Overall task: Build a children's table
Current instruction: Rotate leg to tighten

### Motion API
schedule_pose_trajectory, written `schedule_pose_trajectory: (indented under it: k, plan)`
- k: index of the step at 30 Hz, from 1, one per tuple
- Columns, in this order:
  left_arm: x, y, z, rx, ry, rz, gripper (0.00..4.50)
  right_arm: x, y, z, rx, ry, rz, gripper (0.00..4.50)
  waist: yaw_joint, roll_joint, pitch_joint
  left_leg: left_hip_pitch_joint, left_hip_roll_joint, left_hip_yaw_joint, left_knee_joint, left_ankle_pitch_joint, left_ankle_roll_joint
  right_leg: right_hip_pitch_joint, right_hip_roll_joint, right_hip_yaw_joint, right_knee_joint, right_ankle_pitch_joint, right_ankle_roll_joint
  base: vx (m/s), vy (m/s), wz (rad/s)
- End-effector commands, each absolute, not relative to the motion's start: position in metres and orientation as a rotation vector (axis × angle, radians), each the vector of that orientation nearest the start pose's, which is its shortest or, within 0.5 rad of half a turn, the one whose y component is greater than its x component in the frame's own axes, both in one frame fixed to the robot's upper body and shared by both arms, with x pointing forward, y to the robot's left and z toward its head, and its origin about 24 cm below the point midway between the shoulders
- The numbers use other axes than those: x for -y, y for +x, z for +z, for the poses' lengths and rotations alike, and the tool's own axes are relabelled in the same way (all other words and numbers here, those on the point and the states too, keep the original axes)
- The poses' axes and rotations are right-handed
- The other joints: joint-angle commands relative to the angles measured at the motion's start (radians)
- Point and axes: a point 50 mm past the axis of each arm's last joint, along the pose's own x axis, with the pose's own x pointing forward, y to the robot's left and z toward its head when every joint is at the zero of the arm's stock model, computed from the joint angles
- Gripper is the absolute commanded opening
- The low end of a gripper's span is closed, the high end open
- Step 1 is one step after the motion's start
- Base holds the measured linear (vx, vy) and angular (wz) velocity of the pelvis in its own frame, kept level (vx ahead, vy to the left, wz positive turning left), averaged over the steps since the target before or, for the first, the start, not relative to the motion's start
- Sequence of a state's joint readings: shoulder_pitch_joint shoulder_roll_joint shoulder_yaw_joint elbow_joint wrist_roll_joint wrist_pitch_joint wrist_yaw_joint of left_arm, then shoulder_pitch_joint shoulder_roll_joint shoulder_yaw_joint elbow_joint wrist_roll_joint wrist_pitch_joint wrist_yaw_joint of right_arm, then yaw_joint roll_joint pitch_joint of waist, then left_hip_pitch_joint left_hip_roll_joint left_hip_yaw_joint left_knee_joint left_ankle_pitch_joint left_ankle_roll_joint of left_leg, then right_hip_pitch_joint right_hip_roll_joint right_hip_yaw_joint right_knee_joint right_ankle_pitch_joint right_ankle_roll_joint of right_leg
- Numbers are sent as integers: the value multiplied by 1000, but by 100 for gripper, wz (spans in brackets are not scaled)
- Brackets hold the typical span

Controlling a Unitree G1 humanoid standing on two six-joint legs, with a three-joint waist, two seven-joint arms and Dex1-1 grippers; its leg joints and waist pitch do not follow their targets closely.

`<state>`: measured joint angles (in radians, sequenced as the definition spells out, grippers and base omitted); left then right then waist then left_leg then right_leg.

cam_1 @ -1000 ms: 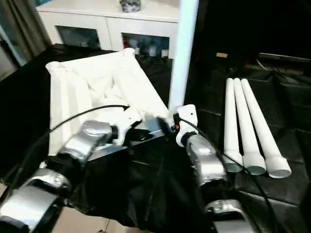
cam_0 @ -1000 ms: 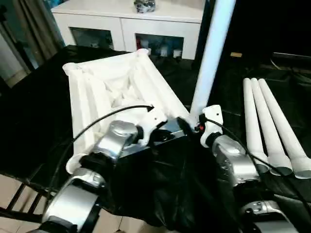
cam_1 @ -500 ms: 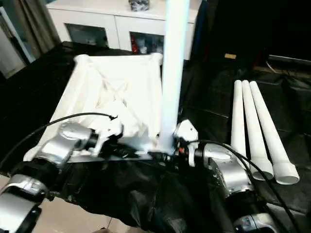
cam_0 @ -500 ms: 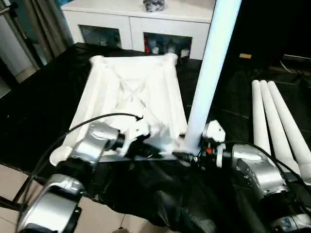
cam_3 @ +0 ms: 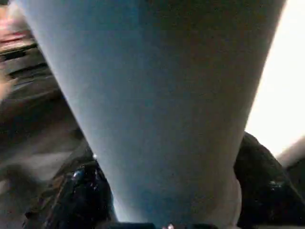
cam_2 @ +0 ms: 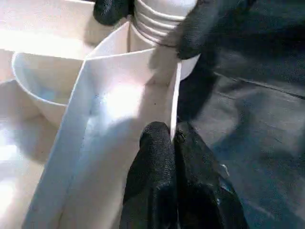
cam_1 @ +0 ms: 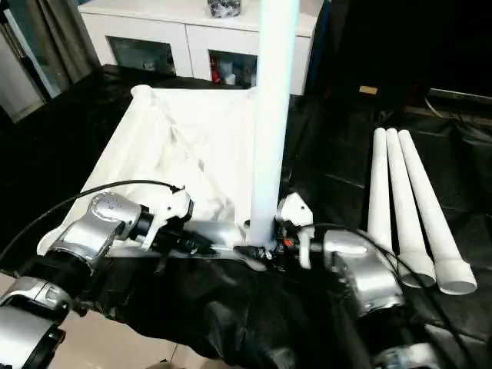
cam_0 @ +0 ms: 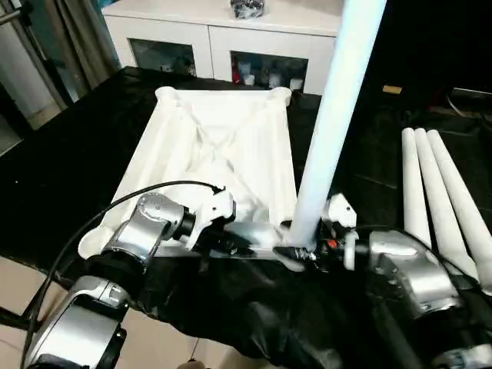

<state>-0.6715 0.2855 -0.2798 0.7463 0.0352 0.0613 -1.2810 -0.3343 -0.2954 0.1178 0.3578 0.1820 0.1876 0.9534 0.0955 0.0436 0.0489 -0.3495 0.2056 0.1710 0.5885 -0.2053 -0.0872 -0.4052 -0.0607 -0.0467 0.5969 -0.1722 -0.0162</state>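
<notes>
At the near edge of the black-draped table, the tabletop's [cam_0: 223, 146] rim is pinched between the left gripper's [cam_2: 172, 138] closed fingers. One leg [cam_0: 330, 131] stands upright in the near right corner socket, straddled by the right gripper [cam_0: 296, 250]. Three legs [cam_0: 438, 200] remain to be fitted, lying together to the right. Beyond stands a white cabinet [cam_0: 223, 34].

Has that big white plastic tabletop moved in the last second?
Yes. The white plastic tabletop has swung round: its far edge, skewed before, now runs roughly parallel to the white glass-doored cabinet.
</notes>
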Motion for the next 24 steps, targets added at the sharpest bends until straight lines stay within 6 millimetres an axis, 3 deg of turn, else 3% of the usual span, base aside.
schedule_pose_trajectory:
  k: [1,3,4,5,9,10,12,15,17,19,22,24]
  plan:
    - [-95,335,52,-423,314,-1278,0,123,298,24,-324,-29,892,272,-4,-16,-57,-2,18,1,-71,-147,26,50,-73,38,-75,-283,-196,0,0,0]
    - [-87,339,53,-415,305,-1220,0,121,305,22,-318,-19,767,272,-14,-16,-56,-2,14,-4,-75,-173,8,54,-74,34,-81,-345,-182,0,0,0]
    - [-75,344,54,-399,289,-1148,0,118,313,18,-314,17,625,272,-16,-16,-58,-2,14,-2,-73,-161,2,51,-76,38,-80,-340,-175,0,0,0]
    - [-73,344,55,-396,287,-1139,0,117,314,18,-315,23,603,271,-18,-15,-58,0,13,-2,-73,-158,1,49,-75,37,-81,-334,-176,0,0,0]
    - [-59,347,57,-368,275,-1095,0,108,321,15,-312,34,468,271,-18,-14,-64,-4,9,0,-66,-114,32,55,-69,39,-73,-218,-195,0,0,0]
    - [-56,347,57,-361,270,-1094,0,105,323,15,-301,20,447,271,-17,-8,-66,-5,10,0,-66,-102,33,56,-71,37,-69,-188,-205,0,0,0]
    - [-54,346,58,-354,274,-1094,0,102,323,16,-291,9,453,271,-18,-8,-66,-5,10,0,-66,-105,34,56,-70,37,-69,-184,-207,0,0,0]
    - [-52,345,57,-348,288,-1113,0,100,324,17,-269,17,457,340,-19,-9,-64,-6,10,1,-67,-122,47,58,-70,37,-71,-180,-211,0,0,0]
    - [-54,343,56,-341,303,-1137,0,103,325,21,-246,44,483,343,-20,-8,-62,-5,11,0,-68,-140,46,59,-71,37,-73,-207,-207,0,0,0]
    - [-58,342,57,-333,305,-1172,0,107,326,24,-227,32,539,375,-19,-10,-63,-5,12,-1,-69,-140,50,59,-70,37,-72,-207,-207,0,0,0]
    - [-59,341,57,-333,305,-1181,0,109,326,25,-221,21,554,396,-19,-11,-66,-7,13,0,-66,-116,61,62,-71,38,-66,-156,-219,0,0,0]
    - [-67,337,56,-329,308,-1250,0,112,321,30,-199,-5,693,396,-18,-15,-66,-11,12,-1,-64,-109,77,68,-71,36,-64,-134,-233,0,0,0]
